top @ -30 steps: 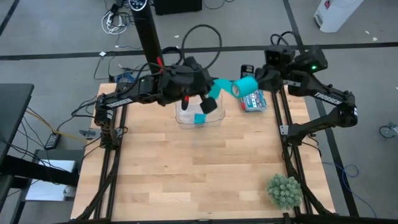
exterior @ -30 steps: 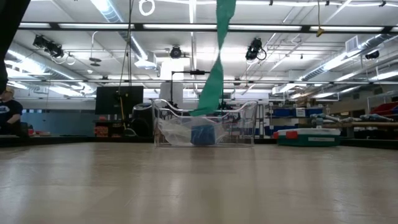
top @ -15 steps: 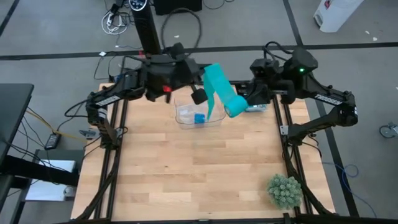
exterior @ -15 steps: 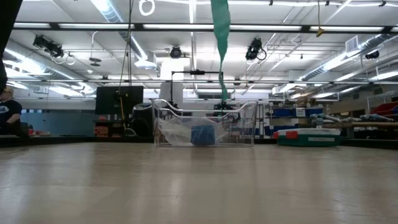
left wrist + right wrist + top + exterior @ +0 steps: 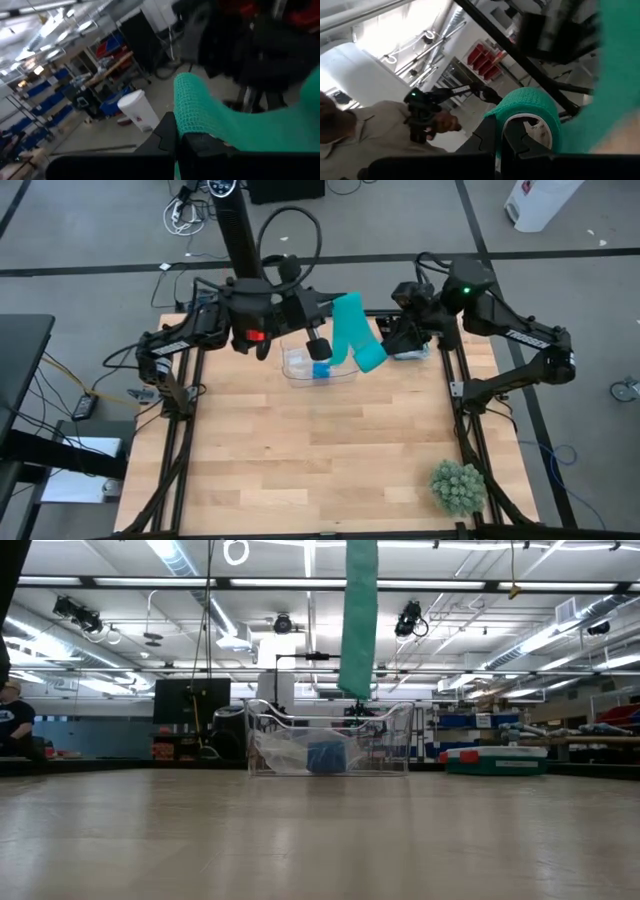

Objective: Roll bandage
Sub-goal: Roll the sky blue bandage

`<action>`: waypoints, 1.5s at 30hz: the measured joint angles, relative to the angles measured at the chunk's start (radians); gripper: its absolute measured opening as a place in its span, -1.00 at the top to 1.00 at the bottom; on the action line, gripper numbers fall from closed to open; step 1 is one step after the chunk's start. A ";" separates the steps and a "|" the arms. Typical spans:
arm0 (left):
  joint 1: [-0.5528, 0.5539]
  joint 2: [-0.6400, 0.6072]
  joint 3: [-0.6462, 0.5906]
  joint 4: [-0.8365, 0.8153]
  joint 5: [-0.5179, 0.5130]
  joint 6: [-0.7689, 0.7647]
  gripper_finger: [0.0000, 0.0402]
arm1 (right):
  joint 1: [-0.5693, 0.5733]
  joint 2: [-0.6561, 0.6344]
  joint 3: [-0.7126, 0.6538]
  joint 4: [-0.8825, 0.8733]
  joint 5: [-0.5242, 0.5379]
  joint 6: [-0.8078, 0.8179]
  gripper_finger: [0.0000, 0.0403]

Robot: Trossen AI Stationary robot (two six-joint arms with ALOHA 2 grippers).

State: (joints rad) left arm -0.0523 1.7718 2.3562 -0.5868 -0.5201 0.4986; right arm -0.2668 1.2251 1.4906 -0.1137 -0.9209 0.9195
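The bandage is a teal mesh strip (image 5: 348, 322) that ends in a small roll (image 5: 370, 357), all of it held high over the table's far middle. My left gripper (image 5: 320, 345) is shut on the strip, and my right gripper (image 5: 388, 340) is shut on the roll. In the low view the strip (image 5: 358, 620) hangs flat from above, its lower end free just over a clear bin (image 5: 330, 750). A blue roll (image 5: 320, 370) lies in that bin. My left gripper pinches the mesh strip (image 5: 181, 131) between its two fingers, which point level. The strip runs on from the fingers toward the roll, clear of the table. One layer or several, I cannot tell. My right gripper holds the roll by its wall (image 5: 496, 116), which sits between the two level fingers. One finger seems to reach into the white core (image 5: 532, 127) and the other stays outside. The roll is lifted clear of the table, its open end toward the wrist camera.
A clear bin (image 5: 300, 362) stands on the table's far middle, below both grippers. A teal and red box (image 5: 412, 348) lies at the far right, and a spiky green plant (image 5: 458, 486) at the near right corner. People show in the room beyond.
My right gripper has carried the roll down and toward the table's left and near side, and its wrist has turned. My left gripper has risen, drawn back toward the far left and rolled. The strip's hanging end has lifted out of the bin and untwisted, and now hangs flat.
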 joint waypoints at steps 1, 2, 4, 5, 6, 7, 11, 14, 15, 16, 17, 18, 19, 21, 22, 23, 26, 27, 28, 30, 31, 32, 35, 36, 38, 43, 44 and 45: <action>-0.003 0.000 0.000 0.008 -0.002 0.003 0.98 | -0.005 0.000 0.000 -0.018 0.000 -0.009 1.00; -0.006 0.000 0.000 0.014 -0.004 0.009 0.98 | -0.009 0.000 0.000 -0.034 0.000 -0.017 1.00; -0.014 0.000 0.000 0.016 -0.004 0.020 0.98 | -0.017 0.000 0.000 -0.055 0.000 -0.033 1.00; -0.017 0.000 0.000 0.015 -0.004 0.022 0.98 | -0.023 0.000 0.000 -0.067 -0.003 -0.039 1.00; -0.021 0.000 0.000 0.012 -0.004 0.024 0.98 | -0.029 0.000 0.000 -0.075 -0.008 -0.040 1.00; -0.024 0.000 0.000 0.011 -0.004 0.025 0.98 | -0.035 0.001 0.000 -0.078 -0.013 -0.040 1.00; -0.042 0.000 0.000 0.007 -0.009 0.025 0.98 | -0.057 0.001 0.000 -0.080 -0.023 -0.040 1.00; -0.059 0.000 0.000 -0.022 -0.010 0.025 0.98 | -0.068 0.001 -0.006 -0.092 -0.035 -0.039 1.00; -0.066 0.000 0.000 -0.032 -0.010 0.025 0.98 | -0.071 0.000 -0.016 -0.090 -0.039 -0.037 1.00; -0.073 0.000 0.000 -0.040 -0.010 0.025 0.98 | -0.072 0.000 -0.028 -0.089 -0.042 -0.033 1.00; -0.079 0.000 0.000 -0.048 -0.010 0.026 0.98 | -0.072 0.000 -0.042 -0.088 -0.044 -0.029 1.00; -0.085 0.000 0.000 -0.051 -0.011 0.035 0.98 | -0.072 0.000 -0.056 -0.084 -0.045 -0.021 1.00; -0.092 0.000 0.000 -0.051 -0.012 0.047 0.98 | -0.072 0.001 -0.072 -0.065 -0.046 -0.008 1.00; -0.102 0.000 0.000 -0.057 -0.025 0.053 0.98 | -0.072 0.001 -0.102 -0.003 -0.047 0.023 1.00; -0.106 0.000 0.000 -0.066 -0.029 0.054 0.98 | -0.072 0.000 -0.116 0.027 -0.049 0.043 1.00; -0.110 0.000 0.000 -0.077 -0.031 0.055 0.98 | -0.072 0.000 -0.134 0.053 -0.048 0.059 1.00; -0.126 0.000 0.000 -0.097 -0.048 0.061 0.98 | -0.088 0.001 -0.174 0.070 -0.038 0.083 1.00; -0.131 0.000 0.000 -0.098 -0.050 0.076 0.98 | -0.094 0.001 -0.183 0.071 -0.033 0.084 1.00; -0.138 0.000 0.000 -0.098 -0.051 0.097 0.98 | -0.100 0.001 -0.192 0.074 -0.029 0.085 1.00; -0.149 0.000 0.000 -0.097 -0.053 0.128 0.98 | -0.111 0.000 -0.208 0.079 -0.016 0.090 1.00; -0.154 0.000 0.000 -0.097 -0.054 0.138 0.98 | -0.121 0.000 -0.214 0.079 -0.013 0.091 1.00; -0.159 0.000 0.000 -0.098 -0.054 0.152 0.98 | -0.130 0.000 -0.217 0.078 -0.011 0.091 1.00; -0.171 0.001 0.000 -0.103 -0.055 0.179 0.98 | -0.170 0.000 -0.218 0.081 0.005 0.090 1.00; -0.173 0.001 0.000 -0.104 -0.055 0.179 0.98 | -0.186 0.000 -0.218 0.085 0.012 0.090 1.00; -0.178 0.001 0.000 -0.118 -0.053 0.179 0.98 | -0.217 0.000 -0.219 0.094 0.025 0.089 1.00; -0.189 0.004 -0.005 -0.152 -0.050 0.178 0.97 | -0.282 0.000 -0.219 0.131 0.050 0.073 1.00; -0.189 0.006 -0.006 -0.151 -0.050 0.177 0.97 | -0.290 0.000 -0.219 0.144 0.059 0.073 1.00; -0.191 0.007 -0.006 -0.151 -0.050 0.177 0.97 | -0.296 0.000 -0.219 0.155 0.069 0.073 1.00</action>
State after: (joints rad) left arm -0.2430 1.7792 2.3502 -0.7383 -0.5705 0.6755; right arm -0.5627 1.2251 1.2716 0.0414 -0.8520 0.9924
